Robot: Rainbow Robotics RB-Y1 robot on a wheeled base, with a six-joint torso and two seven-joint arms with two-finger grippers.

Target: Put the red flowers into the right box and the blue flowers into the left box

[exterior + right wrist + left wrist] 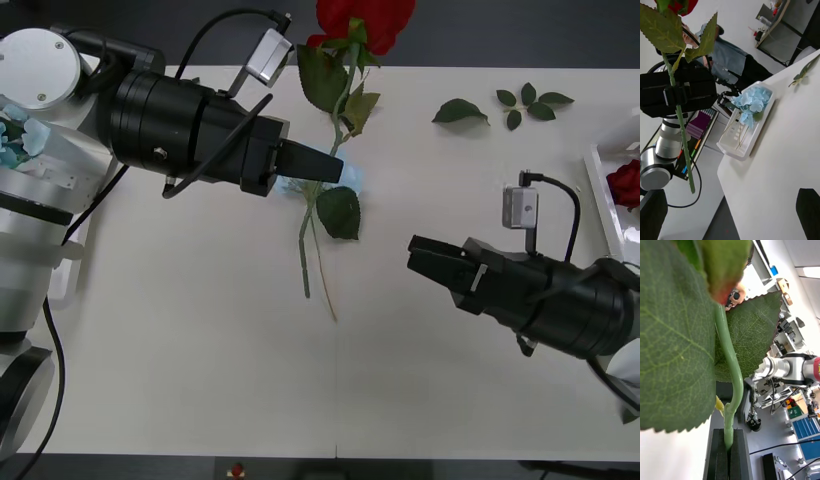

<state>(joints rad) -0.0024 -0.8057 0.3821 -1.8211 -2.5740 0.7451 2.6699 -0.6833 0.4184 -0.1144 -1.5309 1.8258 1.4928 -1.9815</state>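
At about four o'clock on the table (200, 380), the right gripper (412, 252) hangs empty, fingers spread apart. Toward eleven o'clock, the left gripper (340, 168) is clamped on the stem of a red flower (362, 22) lifted off the table. The left box (752, 139) holds blue flowers (751, 103); another red bloom (627, 183) lies in the right box (603, 190) at three o'clock.
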